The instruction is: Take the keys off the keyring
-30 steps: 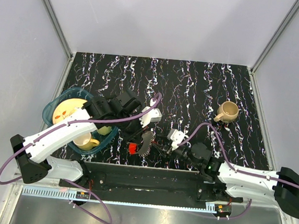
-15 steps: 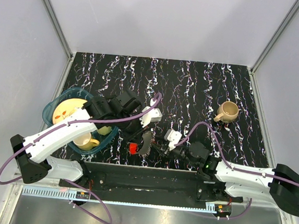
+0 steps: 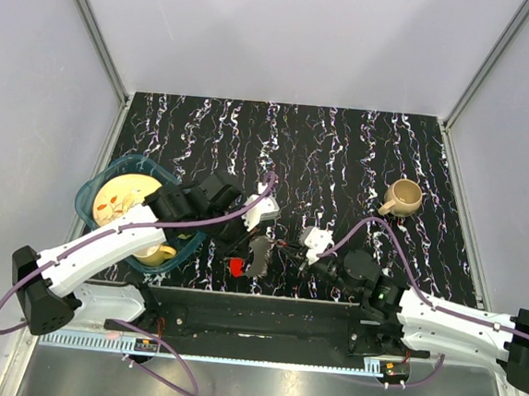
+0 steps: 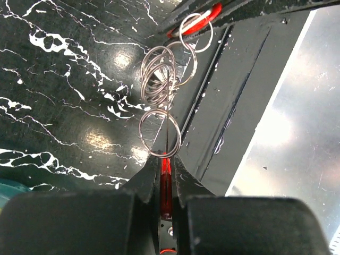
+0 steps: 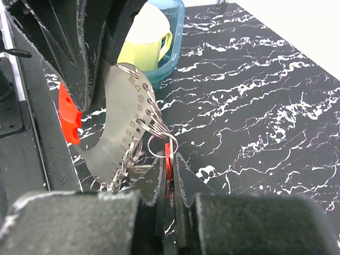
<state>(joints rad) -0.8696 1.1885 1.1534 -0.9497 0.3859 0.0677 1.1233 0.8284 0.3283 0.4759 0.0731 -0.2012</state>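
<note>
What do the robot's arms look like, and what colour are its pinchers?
The left arm and the right arm both have smooth white shells with chunky black joints and black bases. A purple cable loops along each one. The left gripper and the right gripper are black and narrow to thin tips.

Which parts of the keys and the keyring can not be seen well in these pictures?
Left wrist view: the left gripper is shut on a thin red piece; its fingers hide the rest.
Right wrist view: the right gripper, shut on a second red piece, hides it likewise.
The rings overlap in the left wrist view and are too small in the top view to count.
</note>
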